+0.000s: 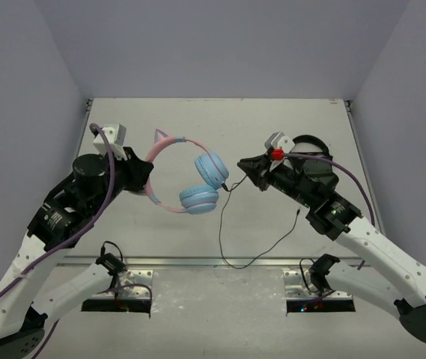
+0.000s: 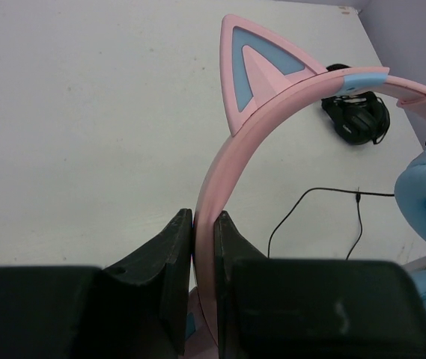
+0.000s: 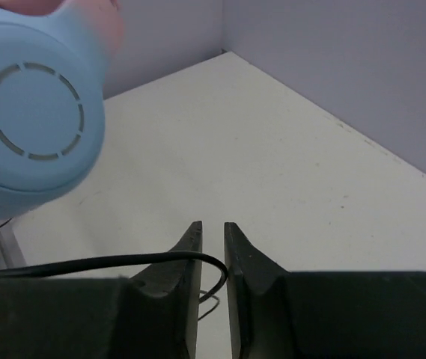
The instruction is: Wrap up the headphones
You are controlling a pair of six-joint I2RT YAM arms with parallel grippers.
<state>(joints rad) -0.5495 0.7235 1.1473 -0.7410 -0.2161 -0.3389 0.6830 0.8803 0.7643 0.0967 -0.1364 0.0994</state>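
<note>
The headphones [image 1: 211, 169], with light blue earcups and a pink cat-ear headband [image 2: 231, 146], hang above the table at centre. My left gripper [image 1: 150, 179] is shut on the headband, which is pinched between its fingers in the left wrist view [image 2: 205, 218]. The thin black cable [image 1: 221, 232] runs from the upper earcup to my right gripper [image 1: 241, 164], then drops onto the table. In the right wrist view the jaws [image 3: 213, 228] stand a narrow gap apart, with a bend of the cable [image 3: 85, 263] caught between them. An earcup [image 3: 33, 112] is close at upper left.
Smaller all-black headphones [image 1: 311, 146] lie behind my right arm and show far off in the left wrist view [image 2: 356, 120]. The cable's free end [image 1: 296, 212] rests on the table near the front metal rail [image 1: 213, 262]. Walls enclose the table on three sides.
</note>
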